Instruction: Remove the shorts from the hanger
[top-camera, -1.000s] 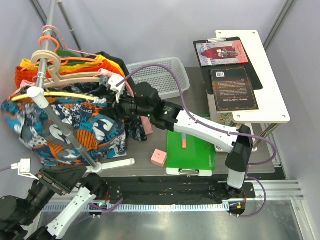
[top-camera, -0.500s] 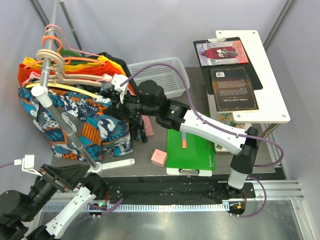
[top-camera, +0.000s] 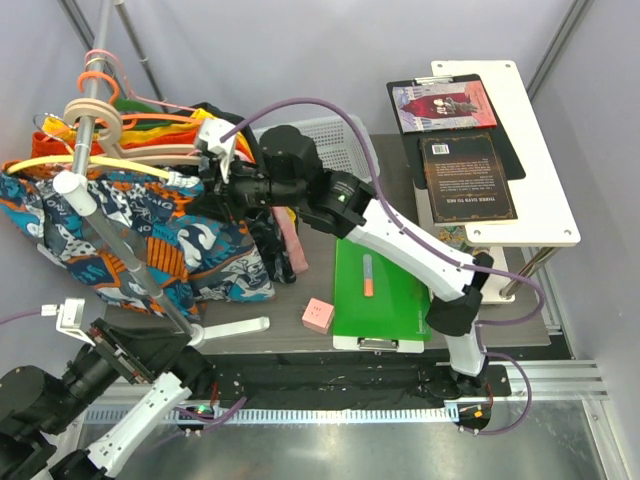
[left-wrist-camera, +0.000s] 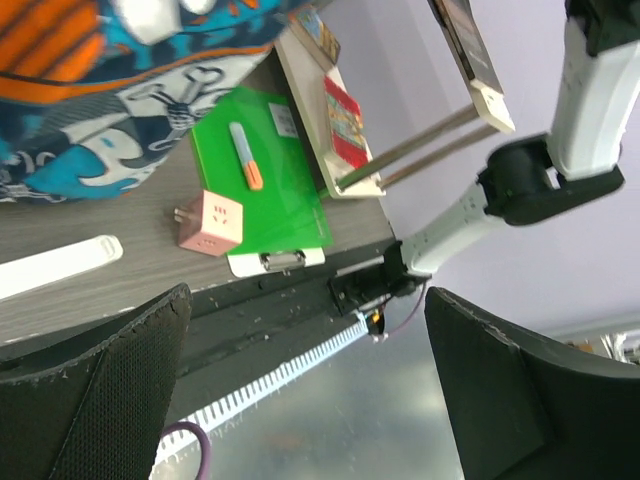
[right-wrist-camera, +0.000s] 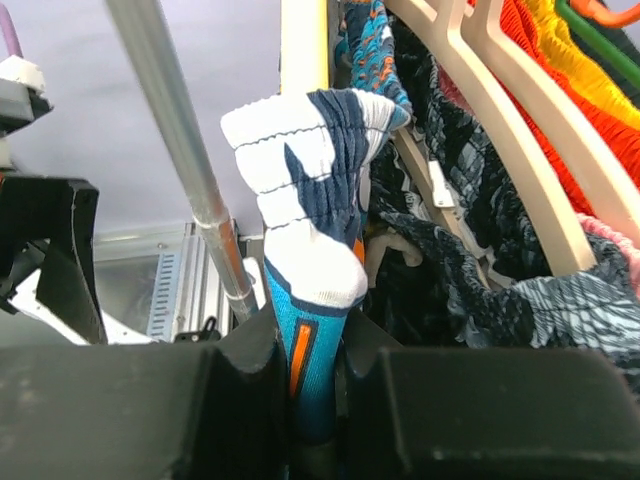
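Observation:
The printed shorts (top-camera: 150, 245) hang from the thin pale yellow hanger (top-camera: 55, 158), its hook off the rack rod at the left. My right gripper (top-camera: 203, 183) reaches in from the right and is shut on a bunched fold of the shorts' waistband. In the right wrist view the blue, white and orange fold (right-wrist-camera: 310, 230) rises out of the closed gripper (right-wrist-camera: 315, 385), beside the hanger's arm (right-wrist-camera: 303, 45). My left gripper (top-camera: 100, 340) is low at the near left, away from the rack, open and empty (left-wrist-camera: 310, 390). The shorts' lower edge (left-wrist-camera: 120, 90) shows above it.
A thick beige hanger (top-camera: 130, 150), orange garments (top-camera: 190, 125) and a dark garment (top-camera: 265, 235) hang behind the shorts. The slanted metal rod (top-camera: 120, 245) crosses in front. A white basket (top-camera: 325, 140), green clipboard (top-camera: 380, 290), pink cube (top-camera: 317, 314) and shelf with books (top-camera: 480, 150) lie to the right.
My right gripper has moved up and left, now shut on the waistband. The shorts and hanger have swung. My left arm has shifted slightly.

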